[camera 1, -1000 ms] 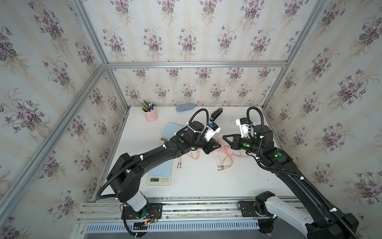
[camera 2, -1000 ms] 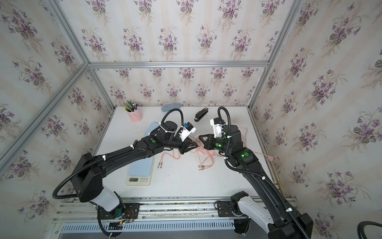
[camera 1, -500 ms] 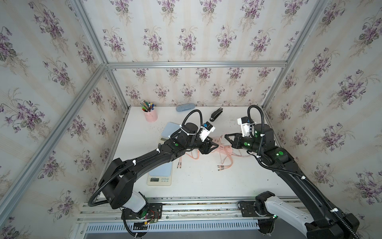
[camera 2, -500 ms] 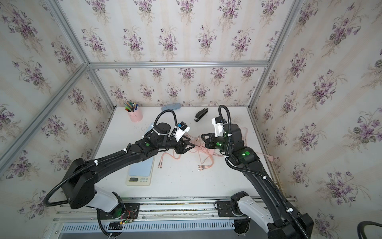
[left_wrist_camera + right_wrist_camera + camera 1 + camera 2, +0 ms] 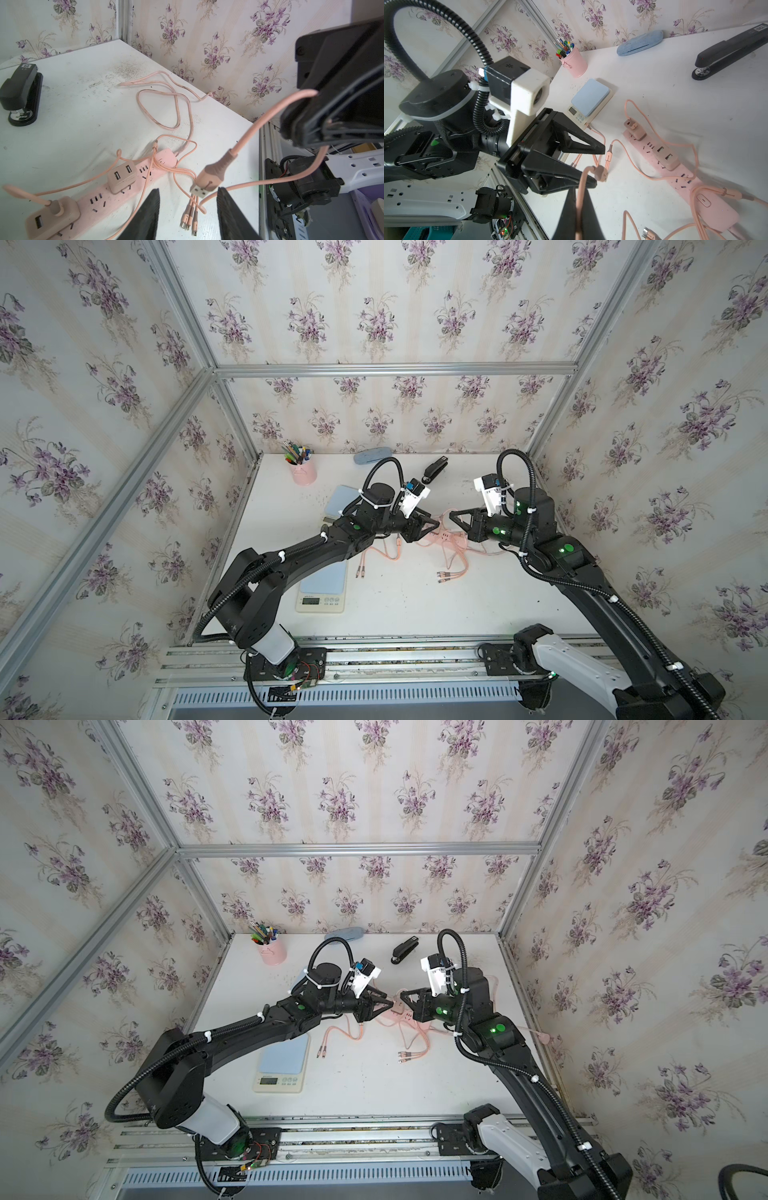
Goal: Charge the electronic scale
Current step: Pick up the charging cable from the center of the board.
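The electronic scale [image 5: 322, 585] [image 5: 282, 1065] [image 5: 589, 101], white with a blue platform, lies near the table's front left, partly under my left arm. A thin pink lead reaches its side. My right gripper [image 5: 579, 187] [image 5: 453, 516] [image 5: 403, 996] is shut on a pink cable [image 5: 249, 135] over the pink power strip [image 5: 104, 197] [image 5: 675, 166]. The cable's USB plug [image 5: 204, 185] [image 5: 601, 173] hangs free in the air. My left gripper [image 5: 188, 207] [image 5: 599, 166] [image 5: 434, 524] is open, its fingertips on either side of that plug without clamping it.
The strip carries a two-port USB adapter [image 5: 122, 176] and another adapter [image 5: 52, 214] with a cable in it. Loose pink leads [image 5: 451, 574] trail over the table. A black stapler [image 5: 434, 468], a pink pen cup [image 5: 301, 472] and a blue case [image 5: 372, 456] stand at the back.
My left arm has shifted a little and its wrist has turned, with the gripper staying at the plug. The right gripper has kept its hold on the cable in the same place.
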`<act>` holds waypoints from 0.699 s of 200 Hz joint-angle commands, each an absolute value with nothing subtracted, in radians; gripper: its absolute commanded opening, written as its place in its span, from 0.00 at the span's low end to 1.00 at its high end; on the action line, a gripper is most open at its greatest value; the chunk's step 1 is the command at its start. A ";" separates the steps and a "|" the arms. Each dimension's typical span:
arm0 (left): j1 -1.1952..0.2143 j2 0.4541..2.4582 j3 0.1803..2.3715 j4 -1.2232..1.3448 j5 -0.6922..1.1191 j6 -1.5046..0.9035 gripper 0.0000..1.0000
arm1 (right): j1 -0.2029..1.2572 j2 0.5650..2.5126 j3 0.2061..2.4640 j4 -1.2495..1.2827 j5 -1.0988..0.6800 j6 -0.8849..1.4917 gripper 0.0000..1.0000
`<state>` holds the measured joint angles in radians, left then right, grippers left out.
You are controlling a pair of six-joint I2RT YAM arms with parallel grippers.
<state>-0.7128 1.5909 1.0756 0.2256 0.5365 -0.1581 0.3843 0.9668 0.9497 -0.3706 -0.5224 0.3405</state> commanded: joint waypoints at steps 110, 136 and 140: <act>-0.726 1.589 1.100 0.173 0.572 -0.040 0.29 | 0.361 1.015 0.979 -0.363 -0.649 0.391 0.00; -0.726 1.576 1.085 0.163 0.562 -0.034 0.23 | 0.339 1.015 0.979 -0.361 -0.652 0.414 0.00; -0.725 1.573 1.082 0.162 0.561 -0.034 0.20 | 0.335 1.015 0.979 -0.360 -0.655 0.417 0.00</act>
